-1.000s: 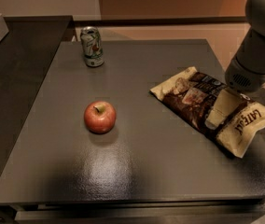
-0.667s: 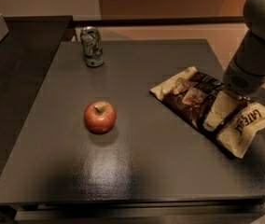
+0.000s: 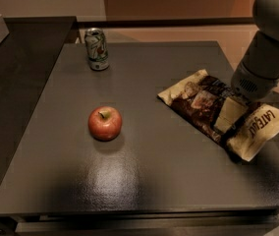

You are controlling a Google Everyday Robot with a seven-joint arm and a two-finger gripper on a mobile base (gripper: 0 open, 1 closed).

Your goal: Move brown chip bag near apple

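A dark grey counter (image 3: 144,181) fills the scene. Its near edge runs along the bottom, and the near half is open, glossy surface. Left of centre sits the apple (image 3: 105,123), red with a yellowish patch by the stem, bare counter on every side. The brown chip bag (image 3: 198,102) lies flat at the right, well apart from the apple, slanting from mid-counter toward the right edge, its pale near end close to that edge. The gripper (image 3: 230,118) rests on the bag's middle; how far open it is, or whether it holds the bag, cannot be told. A green-and-silver soda can (image 3: 97,49) stands upright near the far edge, left of centre.
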